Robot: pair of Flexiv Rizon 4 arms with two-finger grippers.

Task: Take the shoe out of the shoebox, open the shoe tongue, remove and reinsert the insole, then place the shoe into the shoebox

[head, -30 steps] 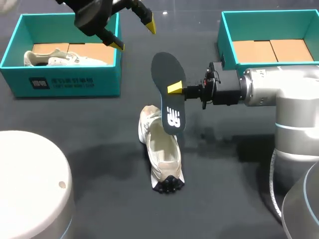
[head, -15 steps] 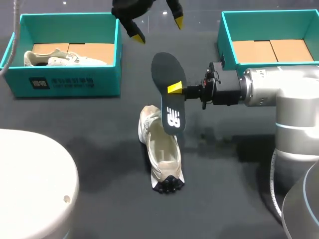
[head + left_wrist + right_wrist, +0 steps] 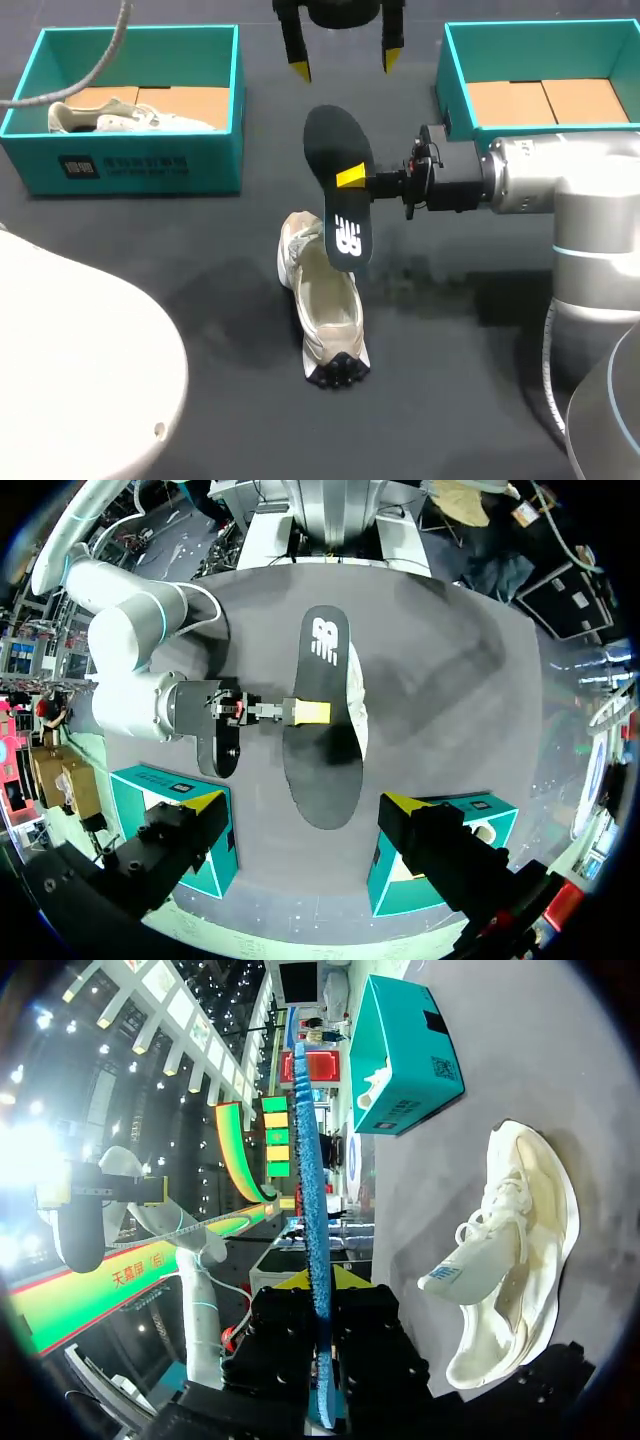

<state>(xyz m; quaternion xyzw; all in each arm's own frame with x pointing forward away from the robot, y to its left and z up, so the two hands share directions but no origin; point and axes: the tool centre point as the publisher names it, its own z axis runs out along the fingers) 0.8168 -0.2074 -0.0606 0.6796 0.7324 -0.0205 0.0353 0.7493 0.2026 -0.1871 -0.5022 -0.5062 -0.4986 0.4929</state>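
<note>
**Asker:** What has just changed?

**Me:** My left claw [image 3: 344, 64] has swung over from the left box [image 3: 140, 168] to the far middle of the table [image 3: 200, 290]; it hangs there now with fingers pointing down, spread wide, nothing between them; my right arm has not stirred.

**Asker:** And the right claw?

**Me:** My right claw [image 3: 351, 179] is clamped on the insole [image 3: 338, 215] about mid-length, a finger on each face, holding it up in the air; its lower end hangs over the far end of the shoe [image 3: 325, 300]; whether they touch I cannot tell.

**Asker:** What does that mean for the job?

**Me:** The insole is out and the shoe lies on the table with its opening up; I judge reinsertion is next, and the left claw has likely come in to help, either with the insole's free end or to steady the shoe.

**Asker:** Anything in the way?

**Me:** The left box holds a second shoe [image 3: 120, 118]; the right box [image 3: 452, 80] shows its cardboard floor; both sit well apart from my work. The risks as I see them: nothing holds the shoe, so it may slide when pushed; and the left claw sits near the insole's upper end, so tilting it could knock the two together.
</note>
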